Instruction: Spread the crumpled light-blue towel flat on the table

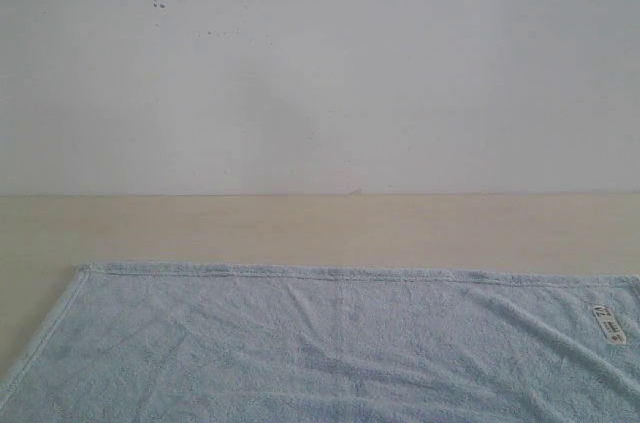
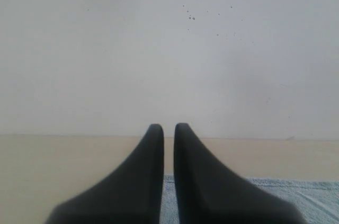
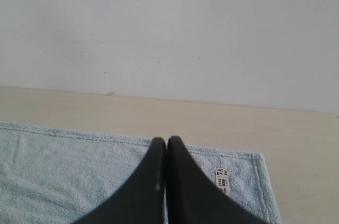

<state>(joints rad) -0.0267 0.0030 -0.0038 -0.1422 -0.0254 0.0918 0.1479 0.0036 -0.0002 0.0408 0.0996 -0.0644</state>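
The light-blue towel [image 1: 320, 343] lies spread out on the beige table [image 1: 300, 228], with only shallow wrinkles. Its hemmed far edge runs straight across, and the white tag [image 1: 608, 324] sits near the far right corner. Neither gripper shows in the exterior view. In the left wrist view my left gripper [image 2: 169, 127] hangs above the towel [image 2: 296, 192], its dark fingers almost together with a thin slit and nothing between them. My right gripper [image 3: 167, 140] is shut and empty, above the towel [image 3: 63, 166] near the tag [image 3: 222, 179].
A white wall [image 1: 320, 63] with small dark specks rises behind the table. A strip of bare table [image 3: 212, 118] lies between the towel's far edge and the wall. More bare table [image 2: 53, 166] lies left of the towel.
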